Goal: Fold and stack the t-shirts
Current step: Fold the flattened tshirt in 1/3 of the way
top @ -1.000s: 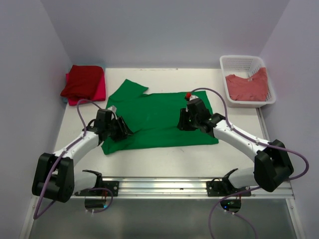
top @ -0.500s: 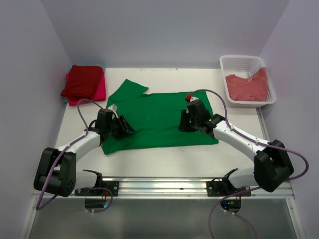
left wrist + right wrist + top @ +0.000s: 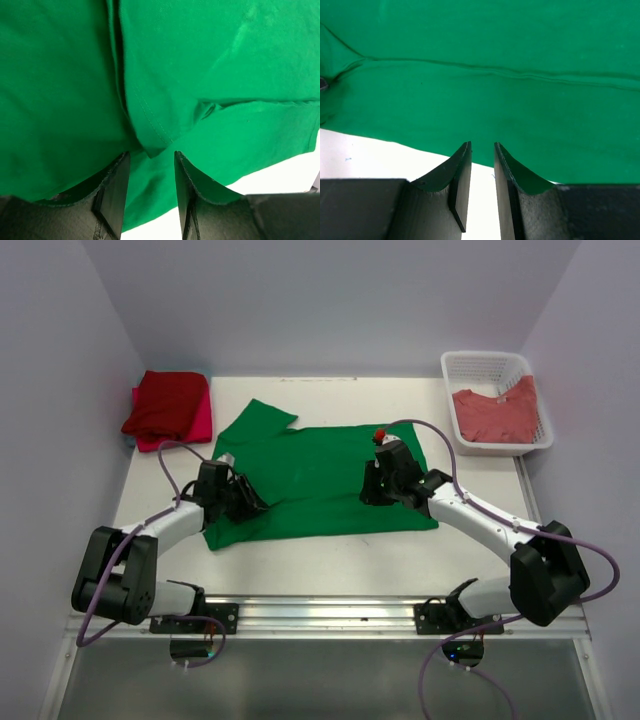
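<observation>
We see the left gripper (image 3: 150, 159) half-open astride the green t-shirt's (image 3: 210, 60) soft fold, the right gripper (image 3: 482, 147) barely parted over its hem.

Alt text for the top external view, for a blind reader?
A green t-shirt lies spread on the table, the left gripper low at its left side and the right gripper at its right. Folded red and pink shirts sit stacked far left; a white basket far right holds a salmon shirt.

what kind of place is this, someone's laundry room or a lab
Likely a lab test cell, not a home: two robot arms bolted to a table walled in by plain panels, with a green t-shirt and a basket as props.
</observation>
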Motion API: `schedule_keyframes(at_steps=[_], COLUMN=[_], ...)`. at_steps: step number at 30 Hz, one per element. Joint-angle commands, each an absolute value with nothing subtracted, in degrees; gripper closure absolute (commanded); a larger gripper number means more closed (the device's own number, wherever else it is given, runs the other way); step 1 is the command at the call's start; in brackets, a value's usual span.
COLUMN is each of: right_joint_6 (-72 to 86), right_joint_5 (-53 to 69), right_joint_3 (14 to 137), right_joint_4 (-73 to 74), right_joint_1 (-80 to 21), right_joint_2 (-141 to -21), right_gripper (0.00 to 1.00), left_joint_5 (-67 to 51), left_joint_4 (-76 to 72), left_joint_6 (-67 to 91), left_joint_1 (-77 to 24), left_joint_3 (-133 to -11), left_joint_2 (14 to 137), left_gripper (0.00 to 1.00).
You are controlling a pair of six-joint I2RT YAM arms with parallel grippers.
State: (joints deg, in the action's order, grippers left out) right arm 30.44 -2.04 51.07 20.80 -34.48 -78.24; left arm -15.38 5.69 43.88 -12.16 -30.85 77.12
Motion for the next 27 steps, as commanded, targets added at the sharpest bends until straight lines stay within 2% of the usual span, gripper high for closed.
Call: schedule_keyframes(at_steps=[1,3,7,11,15,23,27], right_joint_6=[31.2,31.4,31.4,31.4,31.4,31.5,31.6], right_joint_5=[-3.0,-2.6,-2.5,-2.7,-2.8,-2.7,-2.4], right_joint_3=[50.5,50.6,50.5,50.0,49.5,49.1,49.4], right_joint_4=[21.0,20.8,21.0,21.4,21.2,20.5,20.0], right_joint_1=[-34.5,-34.6,-34.6,-34.5,-34.6,-34.5,-34.5], right_joint_2=[-76.5,-76.6,-76.3,-75.5,-75.2,-76.3,-77.2], right_gripper=[0.74,0.77,0.83,0.87,0.90,0.91,0.91], left_joint_5=[-13.3,-13.8,-14.6,-15.1,-16.8,-17.7,-17.1], left_joint_4=[3.2,1.0,-7.0,-9.1,-9.6,-8.8,-9.0], left_joint_6=[43.3,43.6,43.9,44.2,44.4,43.2,41.4], left_joint_1=[-12.6,-12.6,-12.6,-12.6,-12.6,-12.6,-12.6], left_joint_3=[-32.2,-30.7,-29.5,-29.5,-29.6,-31.2,-33.0], left_joint_2=[76.2,76.4,78.0,79.6,80.3,75.1,78.4], left_gripper=[0.56,0.58,0.75,0.80,1.00,1.00,1.00])
